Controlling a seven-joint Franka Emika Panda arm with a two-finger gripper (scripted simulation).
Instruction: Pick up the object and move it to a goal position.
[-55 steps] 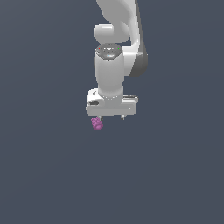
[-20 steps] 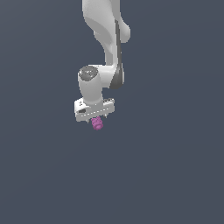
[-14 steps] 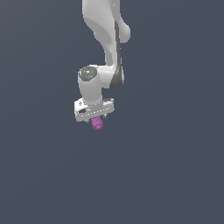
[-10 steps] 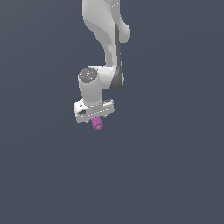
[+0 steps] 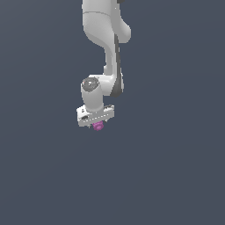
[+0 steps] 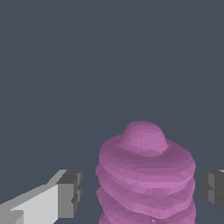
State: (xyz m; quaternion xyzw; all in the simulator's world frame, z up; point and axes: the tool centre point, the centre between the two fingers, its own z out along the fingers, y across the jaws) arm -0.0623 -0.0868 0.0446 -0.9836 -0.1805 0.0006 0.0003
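The object (image 5: 98,126) is a small magenta-purple ridged knob with a rounded end. In the exterior view it shows just under the white hand of my arm. My gripper (image 5: 97,124) stands over it with a finger on either side. In the wrist view the object (image 6: 146,175) fills the space between my two fingers (image 6: 70,194), with a narrow gap on each side. The jaws are open and do not touch it. The object's lower part is cut off by the edge of the wrist view.
A plain dark grey-blue surface (image 5: 176,176) lies all around, with no other objects or edges in sight. The white arm (image 5: 107,44) rises above the hand.
The hand has moved from the exterior view's right to over the object, then sunk a little lower around it. The object has stayed in place.
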